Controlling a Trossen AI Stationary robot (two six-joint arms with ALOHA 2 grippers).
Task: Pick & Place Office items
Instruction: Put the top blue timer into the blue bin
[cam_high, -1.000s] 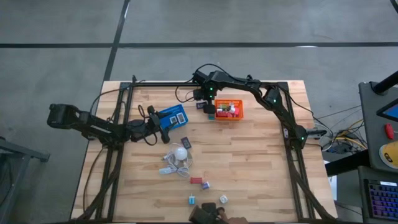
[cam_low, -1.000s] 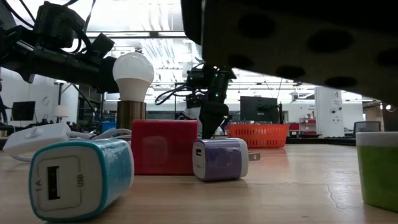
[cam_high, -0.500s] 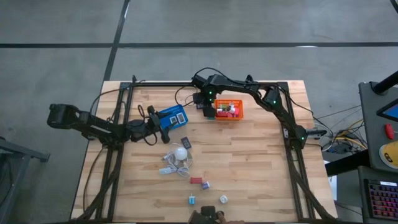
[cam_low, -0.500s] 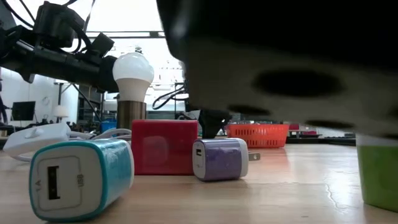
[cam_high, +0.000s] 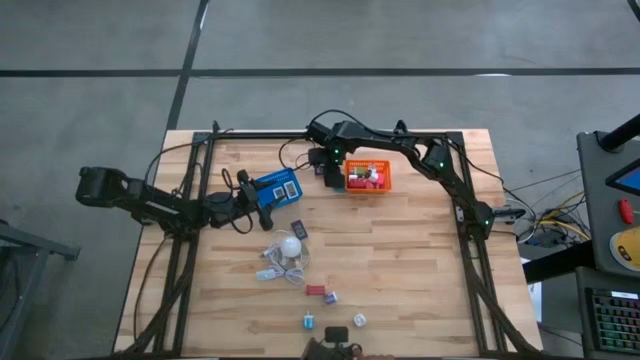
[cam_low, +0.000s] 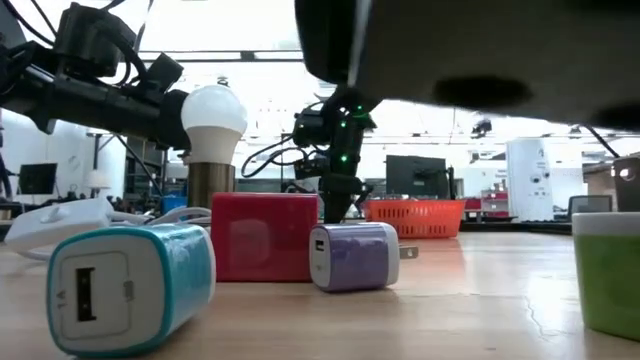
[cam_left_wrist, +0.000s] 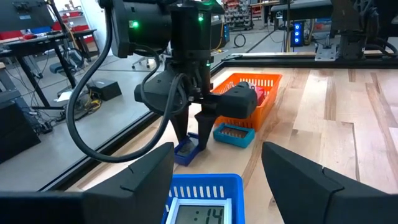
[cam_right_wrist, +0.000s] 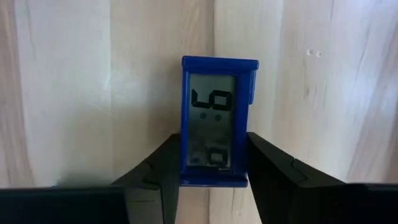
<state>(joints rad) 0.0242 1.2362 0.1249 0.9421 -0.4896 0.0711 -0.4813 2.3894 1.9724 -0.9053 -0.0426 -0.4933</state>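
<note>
Right end effector (cam_right_wrist: 206, 171) down at the bench (cam_high: 420, 250), just beside the orange basket (cam_high: 368, 176), fingers flanking a small blue timer (cam_right_wrist: 217, 129) with a grey display lying flat on the wood; seemingly clamped against its sides, though contact hard to confirm. Left end effector (cam_left_wrist: 217, 174) released, fingers spread above the blue basket (cam_high: 276, 188) holding a display unit. Other office items scattered near the bench's front edge: teal charger (cam_low: 130, 285), red block (cam_low: 263, 236), purple charger (cam_low: 354, 256).

A wooden table (cam_high: 420, 260) carries two baskets, a corded bulb (cam_high: 290, 246) and scattered small items.
</note>
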